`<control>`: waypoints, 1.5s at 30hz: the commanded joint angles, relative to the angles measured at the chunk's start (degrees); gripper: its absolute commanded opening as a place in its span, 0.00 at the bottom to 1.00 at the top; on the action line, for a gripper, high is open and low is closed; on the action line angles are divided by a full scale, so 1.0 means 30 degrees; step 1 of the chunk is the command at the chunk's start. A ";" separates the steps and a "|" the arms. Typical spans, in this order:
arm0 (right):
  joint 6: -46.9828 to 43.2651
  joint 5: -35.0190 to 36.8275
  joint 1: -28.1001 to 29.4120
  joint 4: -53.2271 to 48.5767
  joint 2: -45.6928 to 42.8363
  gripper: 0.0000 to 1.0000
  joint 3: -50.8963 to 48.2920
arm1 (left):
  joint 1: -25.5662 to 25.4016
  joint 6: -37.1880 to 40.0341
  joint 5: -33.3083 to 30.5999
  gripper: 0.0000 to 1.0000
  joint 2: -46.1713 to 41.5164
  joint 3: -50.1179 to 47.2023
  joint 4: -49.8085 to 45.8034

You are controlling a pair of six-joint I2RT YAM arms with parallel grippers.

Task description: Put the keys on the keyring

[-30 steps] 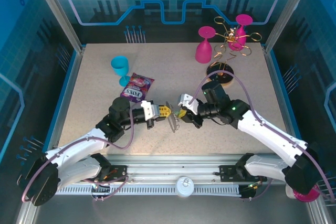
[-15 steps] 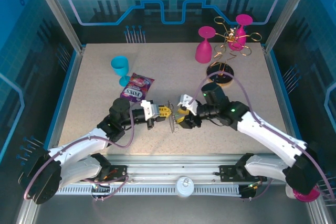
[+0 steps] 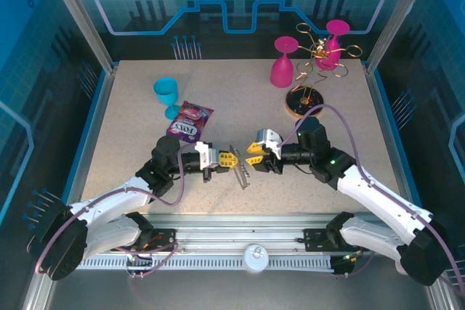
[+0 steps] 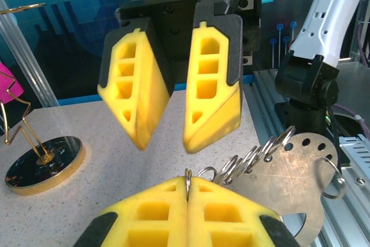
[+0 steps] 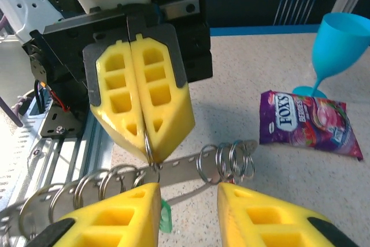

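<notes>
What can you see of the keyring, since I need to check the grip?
The keyring is a flat grey metal plate with round holes, several wire split rings strung along its edge. It is held on edge between the grippers. The shut left gripper pinches one thin ring; the right gripper faces it, open.

White "FOX'S" brand lettering, on the purple snack packet (image 5: 312, 124); no other readable text
</notes>
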 commanded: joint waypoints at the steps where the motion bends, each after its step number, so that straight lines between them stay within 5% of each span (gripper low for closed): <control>1: -0.0348 -0.0696 0.0537 0.1908 0.0415 0.31 -0.0294 | 0.0134 -0.0252 0.0917 0.00 0.0085 -0.0185 0.1161; 13: -0.0667 -0.0721 0.1105 0.2322 0.1532 0.25 -0.0454 | 0.0154 -0.0628 0.0869 0.00 0.0341 -0.0040 0.1798; 25: -0.0577 -0.1650 0.1321 0.3446 0.2546 0.00 0.0264 | 0.0142 -0.1725 0.1145 0.00 0.0940 -0.0109 0.3125; 35: -0.3615 0.1156 0.1771 -0.5692 0.2570 0.00 0.4161 | -0.0034 0.2816 -0.2936 0.14 -0.0482 0.2295 -0.6884; 45: -0.5719 0.3654 0.3733 -1.2507 0.5290 0.00 0.9843 | -0.0629 0.6316 -0.4647 0.00 -0.0054 0.4811 -1.3006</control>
